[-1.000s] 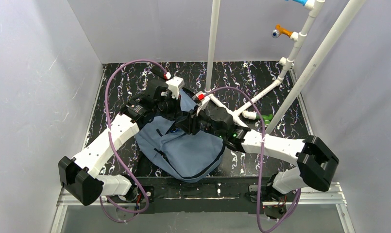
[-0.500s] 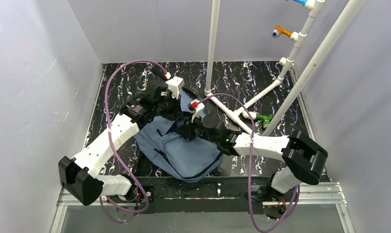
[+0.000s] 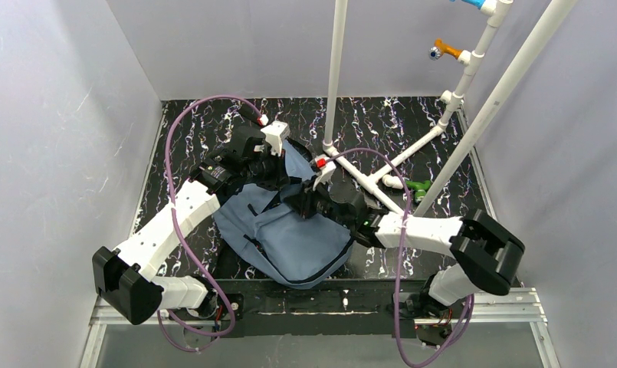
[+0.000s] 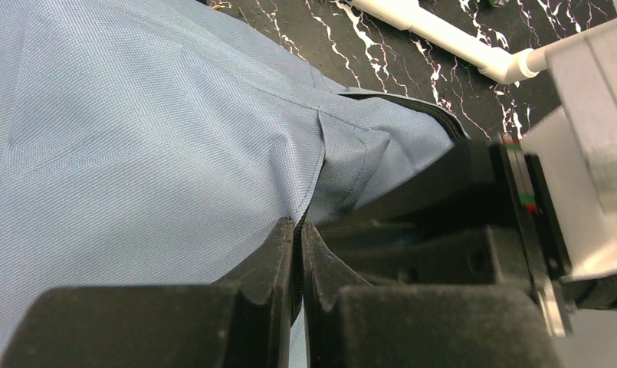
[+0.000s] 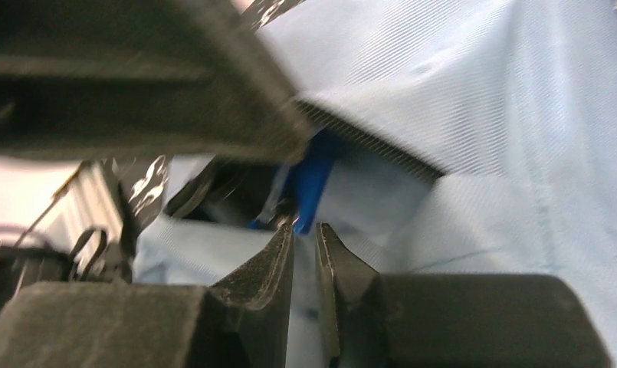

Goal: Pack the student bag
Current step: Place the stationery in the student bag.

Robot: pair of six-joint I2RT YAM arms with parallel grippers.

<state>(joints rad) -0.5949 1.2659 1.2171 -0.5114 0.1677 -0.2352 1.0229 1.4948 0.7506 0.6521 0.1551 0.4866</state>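
The bag (image 3: 290, 245) lies flat on the counter (image 3: 382, 123) between the two arms, and both tools meet over its far top edge. The left tool (image 4: 299, 226) is closed, pinching the bag's fabric at a seam. The right tool (image 5: 303, 230) shows only a slim gap, its tips at a blue tab (image 5: 313, 184) by the bag's opening; whether it grips anything I cannot tell.

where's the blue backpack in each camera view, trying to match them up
top external: the slate-blue fabric backpack lies in the centre, between the two arms.
left wrist: it fills the left and middle of the picture.
right wrist: it fills the right side and lower part.
shared landmark: its black zipper trim.
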